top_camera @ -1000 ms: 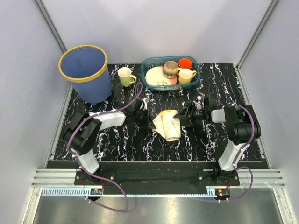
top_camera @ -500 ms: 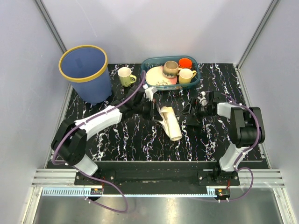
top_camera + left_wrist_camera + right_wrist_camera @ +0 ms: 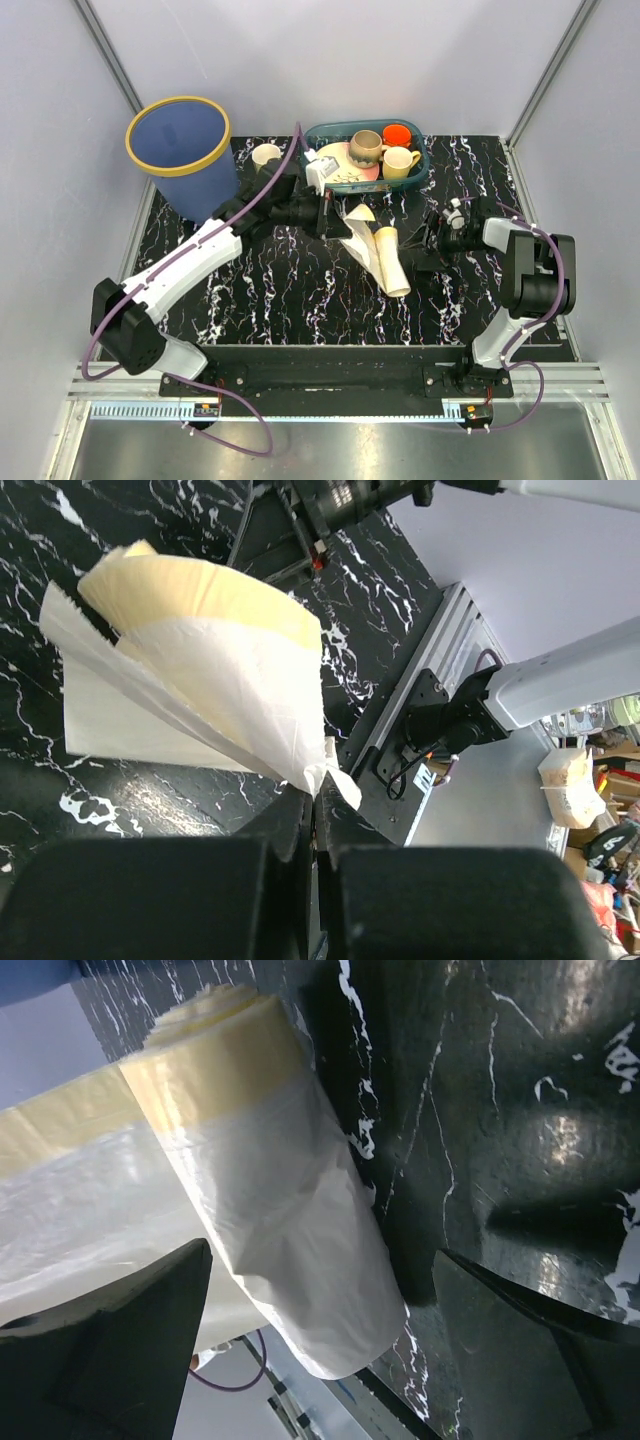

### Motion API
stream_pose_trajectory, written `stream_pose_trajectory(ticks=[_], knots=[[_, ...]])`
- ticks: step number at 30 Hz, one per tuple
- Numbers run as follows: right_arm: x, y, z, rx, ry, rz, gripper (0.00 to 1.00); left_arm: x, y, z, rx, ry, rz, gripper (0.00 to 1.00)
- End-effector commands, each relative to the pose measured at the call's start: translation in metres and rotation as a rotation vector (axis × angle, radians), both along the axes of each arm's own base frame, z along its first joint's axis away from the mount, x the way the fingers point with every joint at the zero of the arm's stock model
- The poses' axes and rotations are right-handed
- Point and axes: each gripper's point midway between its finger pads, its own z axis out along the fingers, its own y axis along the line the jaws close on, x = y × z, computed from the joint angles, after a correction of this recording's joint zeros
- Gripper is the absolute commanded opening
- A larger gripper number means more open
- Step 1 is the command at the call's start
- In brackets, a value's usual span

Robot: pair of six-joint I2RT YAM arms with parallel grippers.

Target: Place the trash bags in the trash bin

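Left hand pinches the crinkly cream-white plastic trash bags, likely to carry them to the round blue bin; right hand spread

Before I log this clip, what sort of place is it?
Probably a lab test cell staged like a kitchen: plain grey panel walls, a black white-veined marble-look tabletop, and a teal oval plastic basket of mugs.

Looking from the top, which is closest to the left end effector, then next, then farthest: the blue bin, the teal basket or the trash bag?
1. The trash bag: pinched in the left end effector, middle of the table.
2. The teal basket: just behind it, at the back.
3. The blue trash bin: back left corner, farthest.
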Motion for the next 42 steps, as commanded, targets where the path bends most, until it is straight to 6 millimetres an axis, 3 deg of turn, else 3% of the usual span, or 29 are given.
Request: stream_pose_trajectory(ticks=[1, 9, 13, 17, 29, 33, 41, 42], knots=[[-0.001, -0.008, 0.013, -0.026, -0.045, 0.023, 1.0, -0.011, 0.003, 0.077, -0.106, -0.181, -0.049, 0.0], [0.005, -0.023, 0.015, -0.044, -0.042, -0.002, 1.0, -0.015, 0.005, 0.116, -0.138, -0.256, -0.071, 0.0], [0.007, -0.027, 0.019, -0.054, -0.051, -0.008, 1.0, -0.015, 0.003, 0.146, -0.179, -0.324, -0.087, 0.0], [0.006, -0.033, 0.02, -0.068, -0.056, -0.008, 1.0, -0.015, 0.003, 0.188, -0.231, -0.414, -0.092, 0.0], [0.014, -0.059, 0.024, -0.125, -0.076, -0.015, 1.0, -0.021, 0.011, 0.228, -0.252, -0.51, -0.098, 0.0], [0.012, -0.059, 0.023, -0.118, -0.074, -0.009, 1.0, -0.022, 0.012, 0.235, -0.253, -0.53, -0.099, 0.0], [0.002, -0.053, 0.029, -0.088, -0.071, 0.006, 1.0, -0.023, 0.012, 0.275, -0.313, -0.608, -0.103, 0.0], [0.0, -0.053, 0.028, -0.092, -0.062, 0.008, 1.0, -0.02, 0.008, 0.273, -0.312, -0.599, -0.107, 0.0]])
